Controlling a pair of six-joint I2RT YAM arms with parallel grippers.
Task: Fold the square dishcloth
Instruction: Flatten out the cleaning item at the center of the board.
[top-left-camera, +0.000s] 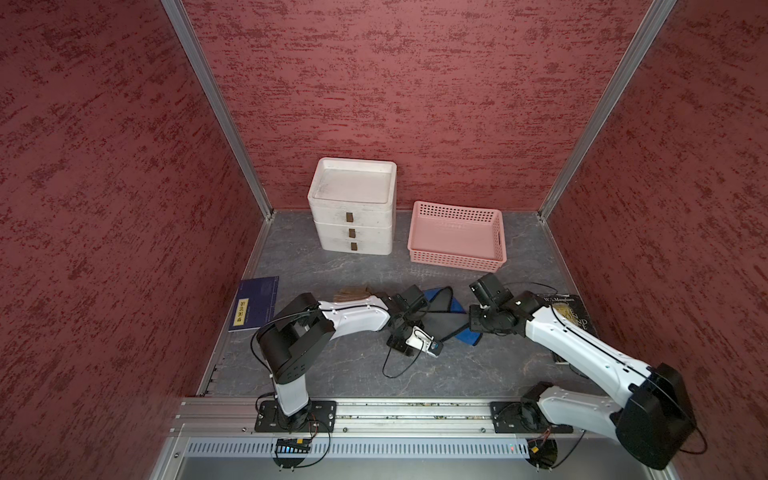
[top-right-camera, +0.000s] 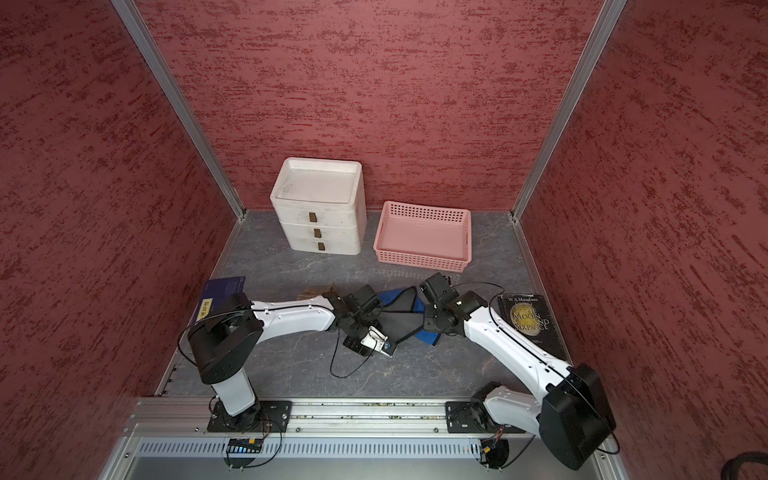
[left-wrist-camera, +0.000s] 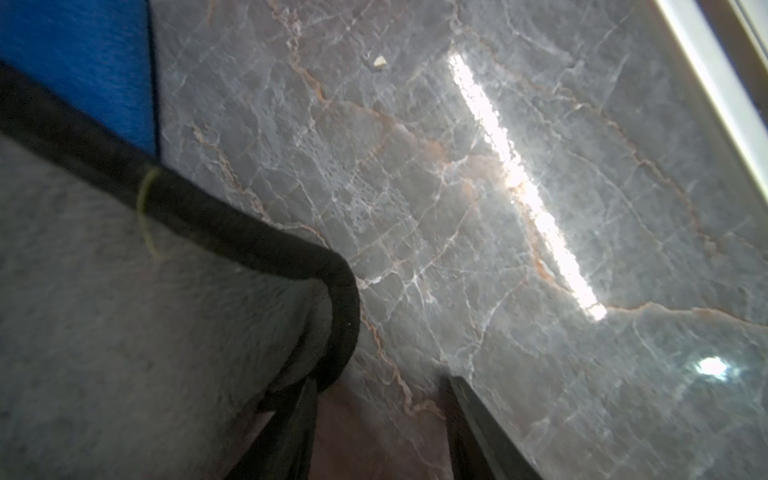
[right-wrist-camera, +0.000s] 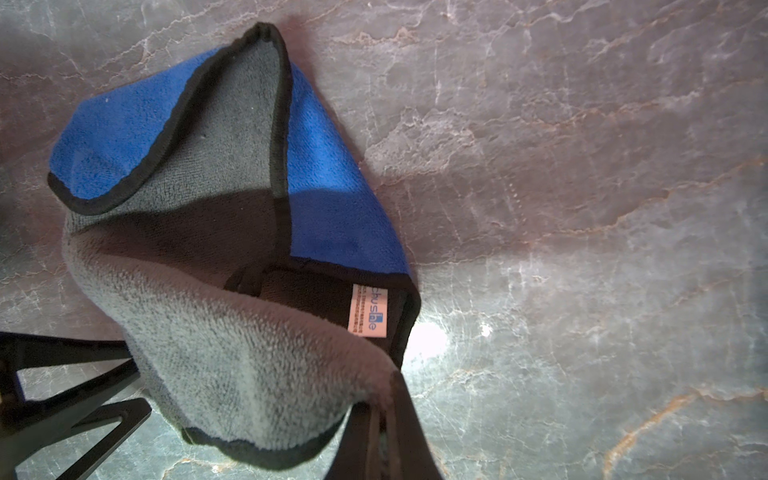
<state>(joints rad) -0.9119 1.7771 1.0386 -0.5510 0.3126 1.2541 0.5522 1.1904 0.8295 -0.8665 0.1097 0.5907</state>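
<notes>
**Mid-desk, between the arms: dishcloth fold roughly halfway, I reckon**

Down between the two arms, toward the front of the desk (top-left-camera: 332, 270), lies the dishcloth (top-left-camera: 442, 318). It's grey on one face, blue on the other, with black trim all round. The white drawers (top-left-camera: 353, 208) and pink basket (top-left-camera: 457, 237) sit well apart from it at the back.

From the right wrist view, the right hand (right-wrist-camera: 384, 399) is pinched tight on a grey edge of the cloth and holds that part up off the desk. The far part lies flat, with a grey flap turned over the blue. The left hand (left-wrist-camera: 380, 390) has its fingers (left-wrist-camera: 291, 432) partway apart with bare desk showing between them. A trimmed corner of the cloth rests against one finger, but nothing looks clamped.

My read is that one fold is underway but not finished. The layers overlap crookedly, blue peeks out on both sides of the flap, and the corners don't line up. What's left, as far as I can tell:

- lay the raised part down
- square the edges
- let go

Can't tell whether another fold is meant after that.
</notes>
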